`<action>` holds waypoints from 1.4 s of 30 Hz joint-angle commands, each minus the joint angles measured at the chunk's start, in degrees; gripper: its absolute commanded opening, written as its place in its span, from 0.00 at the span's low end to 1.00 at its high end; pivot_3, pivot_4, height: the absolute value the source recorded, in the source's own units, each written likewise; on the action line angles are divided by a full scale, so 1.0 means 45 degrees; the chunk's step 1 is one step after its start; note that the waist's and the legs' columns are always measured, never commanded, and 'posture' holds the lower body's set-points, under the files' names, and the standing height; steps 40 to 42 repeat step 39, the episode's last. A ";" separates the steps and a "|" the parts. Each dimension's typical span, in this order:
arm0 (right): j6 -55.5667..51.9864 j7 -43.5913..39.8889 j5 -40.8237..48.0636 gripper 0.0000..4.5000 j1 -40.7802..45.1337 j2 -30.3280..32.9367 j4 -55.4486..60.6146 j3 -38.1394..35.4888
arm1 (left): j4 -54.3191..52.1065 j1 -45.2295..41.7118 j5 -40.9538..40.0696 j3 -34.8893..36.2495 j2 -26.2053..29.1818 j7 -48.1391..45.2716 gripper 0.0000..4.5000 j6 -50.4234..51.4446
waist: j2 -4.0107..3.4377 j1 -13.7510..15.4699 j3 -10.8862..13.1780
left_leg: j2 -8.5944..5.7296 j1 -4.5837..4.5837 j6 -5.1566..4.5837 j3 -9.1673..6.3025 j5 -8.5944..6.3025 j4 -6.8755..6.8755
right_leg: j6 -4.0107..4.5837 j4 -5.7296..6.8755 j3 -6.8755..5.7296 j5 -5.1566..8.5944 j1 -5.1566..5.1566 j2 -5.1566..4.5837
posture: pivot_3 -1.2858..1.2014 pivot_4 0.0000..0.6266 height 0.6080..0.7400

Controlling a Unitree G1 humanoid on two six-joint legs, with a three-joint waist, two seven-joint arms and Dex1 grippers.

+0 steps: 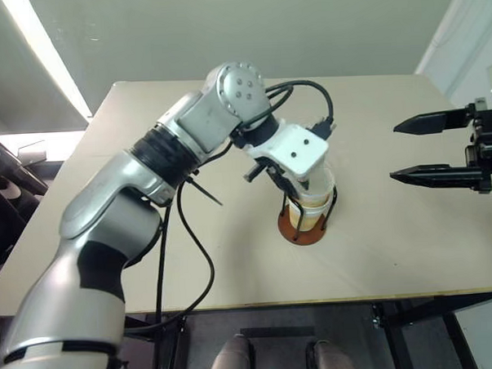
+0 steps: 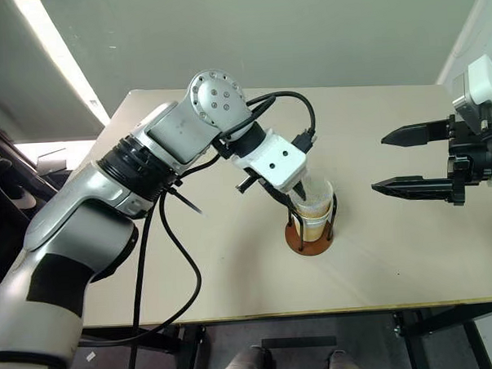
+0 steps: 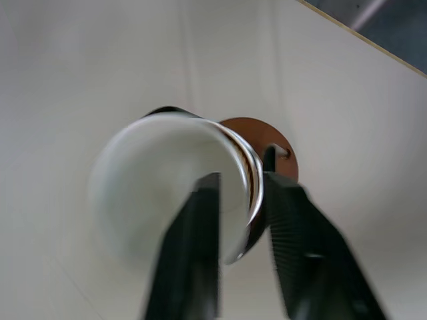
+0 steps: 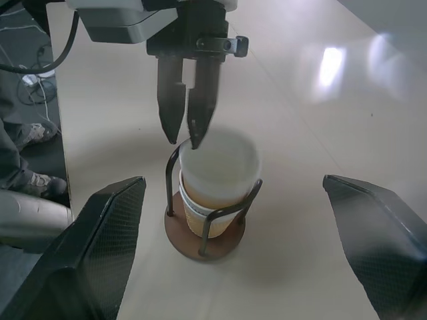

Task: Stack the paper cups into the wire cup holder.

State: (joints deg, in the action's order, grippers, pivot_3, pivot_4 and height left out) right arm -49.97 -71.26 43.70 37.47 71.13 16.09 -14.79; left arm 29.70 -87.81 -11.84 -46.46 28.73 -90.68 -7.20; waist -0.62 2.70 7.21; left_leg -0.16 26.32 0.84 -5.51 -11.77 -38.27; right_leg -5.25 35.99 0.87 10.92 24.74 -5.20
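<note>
Nested paper cups (image 4: 220, 177), tan outside and white inside, stand in the wire cup holder (image 4: 200, 233), whose reddish-brown base (image 1: 303, 229) rests mid-table. The top cup's white rim (image 3: 160, 193) sits above the black wire loops. My left gripper (image 4: 187, 141) points down at that rim. Its fingers (image 3: 193, 253) stand slightly apart, one inside the rim and one outside, open and not clamping it. My right gripper (image 1: 393, 152) hovers wide open to the right of the holder, clear of it, with nothing between its fingers (image 4: 100, 253).
The beige table (image 1: 380, 252) has its front edge (image 1: 316, 300) close below the holder. Black cables (image 1: 191, 236) from my left arm hang over the table's near left part. A person's shoes (image 4: 33, 180) show on the floor beyond the table edge.
</note>
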 commanded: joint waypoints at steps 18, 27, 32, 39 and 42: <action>0.3166 0.0880 -0.3392 0.99 0.2768 -0.3485 -0.6019 0.2956 | -0.4160 0.4749 -0.2164 0.7607 0.2281 0.3391 0.99 0.8499 | -0.0032 -0.0333 -0.0018 | 0.0010 -0.0092 0.0002 0.0048 0.0024 0.0010 | -0.0021 0.0034 0.0076 -0.0014 -0.0007 0.0020 | 0.52 0.24 1.00; 0.5116 0.3564 -0.5269 0.99 0.4106 -0.6142 -1.0491 0.2659 | -0.6321 0.9396 -0.2680 1.2061 0.1767 0.9044 0.99 1.0010 | -0.0038 -0.0361 -0.0021 | 0.0006 -0.0130 0.0024 0.0058 0.0047 0.0024 | 0.0055 0.0079 0.0103 -0.0011 -0.0001 0.0017 | 0.52 0.24 1.00; 0.6697 0.5698 -0.6076 0.99 0.4230 -0.6966 -1.2424 0.2114 | -0.5770 1.1662 -0.1731 1.3053 0.1653 1.1103 0.99 0.8726 | -0.0039 -0.0331 -0.0019 | 0.0008 -0.0214 0.0056 0.0061 0.0050 0.0058 | 0.0145 0.0177 0.0118 0.0023 -0.0007 0.0012 | 0.52 0.24 1.00; 0.8183 0.7240 -0.6777 0.99 0.4219 -0.7234 -1.3780 0.1709 | -0.4396 1.1536 -0.1480 1.3576 0.1852 1.2283 0.99 0.8042 | -0.0040 -0.0270 -0.0018 | 0.0010 -0.0243 0.0009 0.0060 0.0003 0.0111 | 0.0310 0.0206 0.0114 0.0045 0.0002 0.0016 | 0.52 0.24 1.00; 0.8183 0.7240 -0.6777 0.99 0.4219 -0.7234 -1.3780 0.1709 | -0.4396 1.1536 -0.1480 1.3576 0.1852 1.2283 0.99 0.8042 | -0.0040 -0.0270 -0.0018 | 0.0010 -0.0243 0.0009 0.0060 0.0003 0.0111 | 0.0310 0.0206 0.0114 0.0045 0.0002 0.0016 | 0.52 0.24 1.00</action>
